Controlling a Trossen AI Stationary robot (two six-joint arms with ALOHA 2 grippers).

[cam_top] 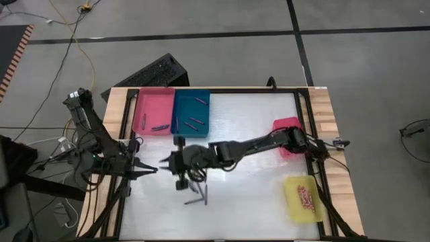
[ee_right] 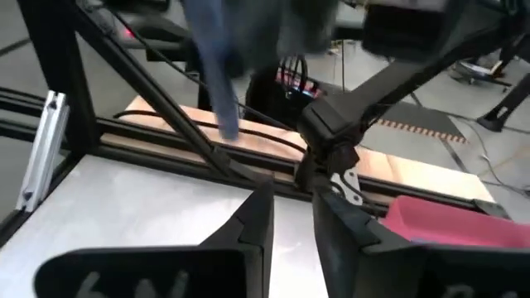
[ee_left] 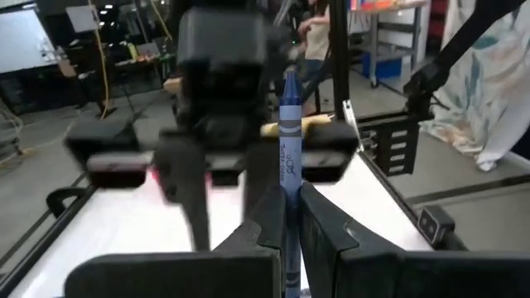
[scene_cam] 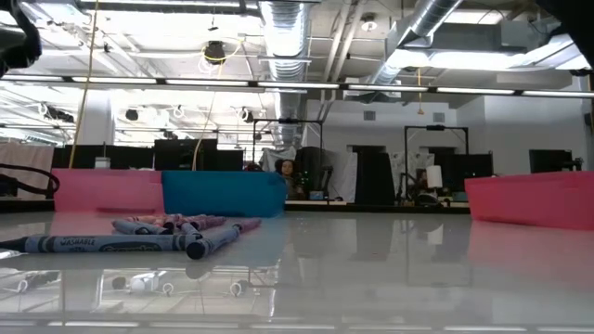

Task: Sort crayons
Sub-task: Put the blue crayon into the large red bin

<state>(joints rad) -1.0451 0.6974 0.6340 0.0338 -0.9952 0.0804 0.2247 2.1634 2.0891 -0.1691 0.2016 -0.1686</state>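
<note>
Though my right claw [ee_right: 291,211] fills the left wrist view as a dark blur, I cannot make out its fingertips there. From its own wrist its jaws stand a little apart with nothing between them. The red plastic tray [cam_top: 287,126] is partly covered by that arm. From table height both claws are cut off, and a person far back in the room is too small to make out.

The table is a white glossy sheet [cam_top: 255,195] in a wooden frame, under a workshop ceiling of ducts and strip lights. My landmark is the blue plastic tray [cam_top: 191,111]. The pink plastic tray [cam_top: 153,111] touches its left side, the yellow plastic tray [cam_top: 304,197] sits well apart at the front right corner, and a black box [cam_top: 144,77] lies on the floor behind it.

Just in front of the blue tray, my left claw [cam_top: 156,169] is clenched on a blue-grey paper-wrapped crayon [ee_left: 288,124] — upright between the fingers [ee_left: 327,223], with its tip pointing up. The two claws meet nose to nose. Loose crayons [cam_top: 198,195] lie on the sheet further forward — a few more lie inside the blue tray.
</note>
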